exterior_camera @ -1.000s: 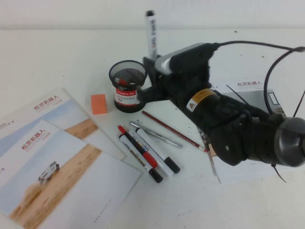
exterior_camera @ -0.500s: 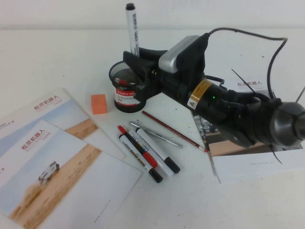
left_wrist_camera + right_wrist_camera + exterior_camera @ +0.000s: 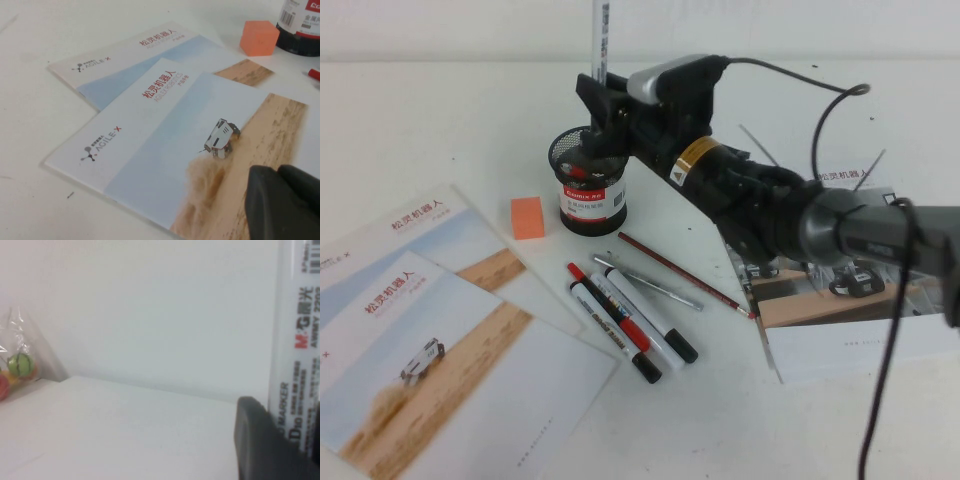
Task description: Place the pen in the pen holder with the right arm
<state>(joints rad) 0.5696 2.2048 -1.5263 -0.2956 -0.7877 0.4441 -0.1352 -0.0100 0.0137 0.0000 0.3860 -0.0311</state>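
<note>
Standing upright in the clamped right pincer (image 3: 600,95) above the pen holder (image 3: 588,180), the pen (image 3: 602,40); left pincer (image 3: 282,205) unreadable.

We find even, bright, diffuse lighting in all three views, washing the white table (image 3: 440,110) toward overexposure. Shadows are soft and short beside the pen holder (image 3: 588,185). The right arm (image 3: 770,205) shows slight motion blur. In the right wrist view the pen (image 3: 297,355) and dark finger (image 3: 260,440) are out of focus. The left wrist view's brochures (image 3: 165,125) read fairly sharp.
</note>
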